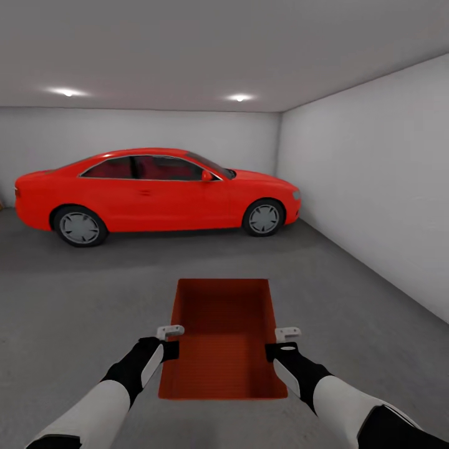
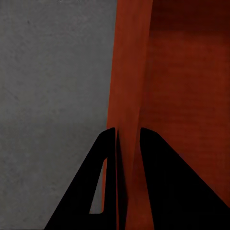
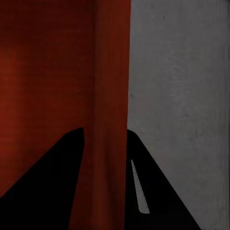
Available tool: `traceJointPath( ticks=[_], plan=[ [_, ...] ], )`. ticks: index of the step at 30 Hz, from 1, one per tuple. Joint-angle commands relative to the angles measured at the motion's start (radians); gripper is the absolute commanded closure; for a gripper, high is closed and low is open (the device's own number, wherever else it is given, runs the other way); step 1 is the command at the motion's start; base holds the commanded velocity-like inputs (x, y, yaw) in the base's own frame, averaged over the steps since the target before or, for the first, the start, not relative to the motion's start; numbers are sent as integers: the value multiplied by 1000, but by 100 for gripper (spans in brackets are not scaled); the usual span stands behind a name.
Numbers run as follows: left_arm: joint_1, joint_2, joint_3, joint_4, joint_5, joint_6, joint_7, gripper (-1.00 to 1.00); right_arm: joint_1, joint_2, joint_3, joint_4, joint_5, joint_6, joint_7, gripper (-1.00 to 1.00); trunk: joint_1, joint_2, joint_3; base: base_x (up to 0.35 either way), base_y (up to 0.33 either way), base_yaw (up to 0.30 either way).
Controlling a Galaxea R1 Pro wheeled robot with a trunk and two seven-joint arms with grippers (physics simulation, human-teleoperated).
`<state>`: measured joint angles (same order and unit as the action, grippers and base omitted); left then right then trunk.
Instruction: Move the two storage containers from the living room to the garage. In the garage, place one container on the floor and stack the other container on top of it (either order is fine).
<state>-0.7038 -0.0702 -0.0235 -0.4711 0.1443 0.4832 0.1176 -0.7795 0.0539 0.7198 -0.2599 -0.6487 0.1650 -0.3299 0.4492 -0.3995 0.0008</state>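
We hold one orange-red storage container (image 1: 223,340) at lower centre, its long axis running away from us toward the red car (image 1: 156,193). Our left gripper (image 1: 169,341) and right gripper (image 1: 277,344) each pinch a side wall above the concrete floor (image 1: 75,312).

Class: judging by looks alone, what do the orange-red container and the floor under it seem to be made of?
Storage container: probably rigid plastic, matte; thin uniform walls with faint ribbing, no glare. Floor: looks like concrete, matte; dark grey, slightly mottled, seamless.
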Motion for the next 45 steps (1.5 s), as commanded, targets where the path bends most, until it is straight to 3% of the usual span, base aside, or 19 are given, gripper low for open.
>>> traceJointPath(
  ticks=[1, 45],
  plan=[
    [1, -2, 5, 0, 13, 5, 11, 100, -1, 1, -31, -3, 29, -2, -80, 100, 1, -1, 0, 321, 0, -250],
    [1, -2, 5, 0, 14, 5, 10, 100, -1, 1, -31, -3, 29, -2, -80, 100, 1, -1, 0, 321, 0, -250]
  ],
)
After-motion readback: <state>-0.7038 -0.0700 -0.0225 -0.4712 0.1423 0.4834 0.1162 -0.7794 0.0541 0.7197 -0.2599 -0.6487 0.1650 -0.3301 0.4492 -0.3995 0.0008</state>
